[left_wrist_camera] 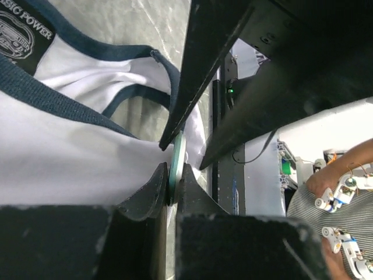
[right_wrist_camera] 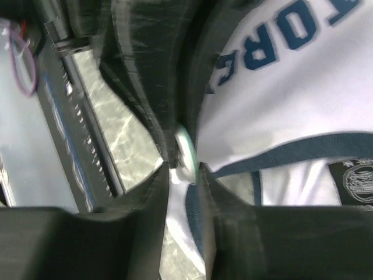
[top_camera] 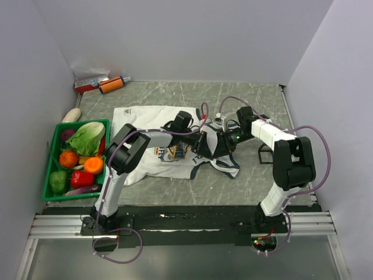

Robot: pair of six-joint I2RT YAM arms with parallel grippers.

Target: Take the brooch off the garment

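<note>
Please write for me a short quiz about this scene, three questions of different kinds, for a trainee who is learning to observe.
1. True or false: the left jaws are shut on the brooch.
2. Choose one. Seen from above, where does the green crate of vegetables stand?
A) to the left of the jersey
B) to the right of it
C) on top of it
3. Fill in the gap: the trim at the jersey's neck is ____ in colour.

Key: 1 true; 2 A; 3 navy blue.
</note>
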